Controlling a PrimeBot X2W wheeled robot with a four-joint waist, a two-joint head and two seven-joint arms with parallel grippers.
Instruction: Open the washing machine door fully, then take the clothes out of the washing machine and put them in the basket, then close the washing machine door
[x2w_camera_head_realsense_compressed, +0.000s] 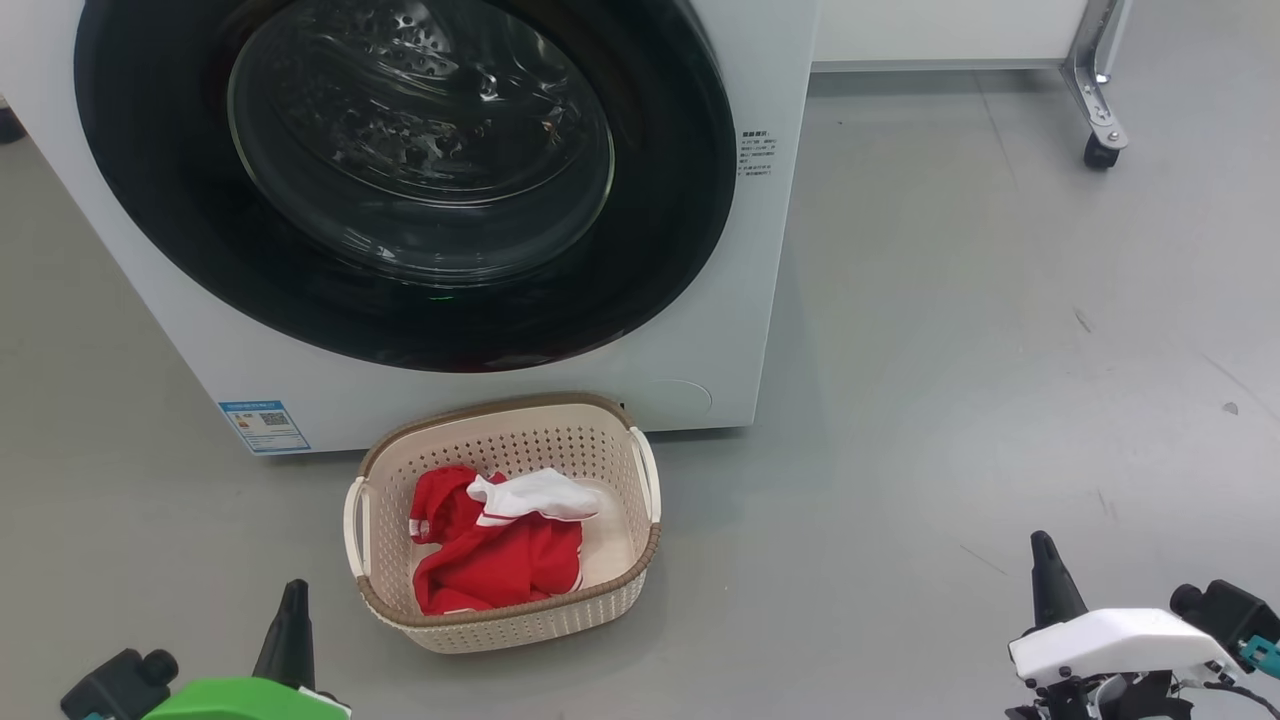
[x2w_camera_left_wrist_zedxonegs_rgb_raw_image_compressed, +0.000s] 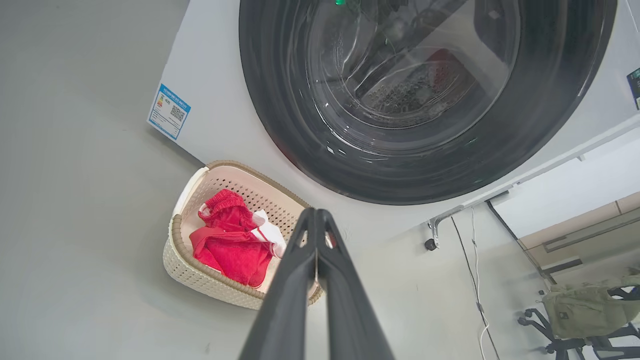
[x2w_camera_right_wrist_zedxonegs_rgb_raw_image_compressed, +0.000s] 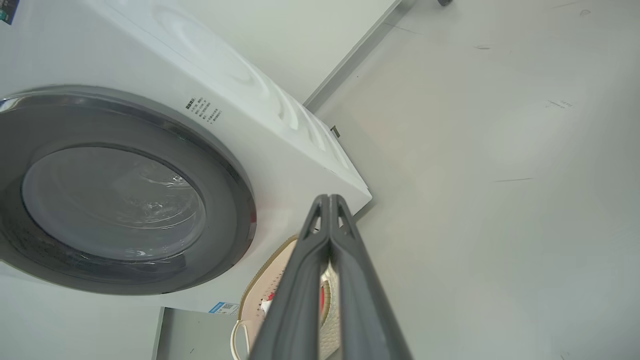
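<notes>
The washing machine (x2w_camera_head_realsense_compressed: 700, 330) stands ahead with its round black-rimmed door (x2w_camera_head_realsense_compressed: 400, 170) flush against the front. Right before it on the floor sits the cream basket (x2w_camera_head_realsense_compressed: 505, 610), holding the red clothes (x2w_camera_head_realsense_compressed: 495, 560) with a white piece (x2w_camera_head_realsense_compressed: 535, 495) on top. My left gripper (x2w_camera_head_realsense_compressed: 293, 590) is low at the left of the basket, fingers pressed together and empty. At the lower right, well clear of the basket, my right gripper (x2w_camera_head_realsense_compressed: 1043, 545) is shut too, holding nothing. In the left wrist view the door (x2w_camera_left_wrist_zedxonegs_rgb_raw_image_compressed: 425, 95), basket (x2w_camera_left_wrist_zedxonegs_rgb_raw_image_compressed: 190, 275) and clothes (x2w_camera_left_wrist_zedxonegs_rgb_raw_image_compressed: 230, 245) lie beyond my shut left gripper (x2w_camera_left_wrist_zedxonegs_rgb_raw_image_compressed: 316, 212).
A blue label (x2w_camera_head_realsense_compressed: 263, 426) is on the machine's lower left corner. A metal leg with a caster (x2w_camera_head_realsense_compressed: 1100, 150) stands at the back right. Grey floor (x2w_camera_head_realsense_compressed: 950, 400) spreads wide to the right. A green backpack on a chair (x2w_camera_left_wrist_zedxonegs_rgb_raw_image_compressed: 585, 310) and cables (x2w_camera_left_wrist_zedxonegs_rgb_raw_image_compressed: 475, 280) show in the left wrist view.
</notes>
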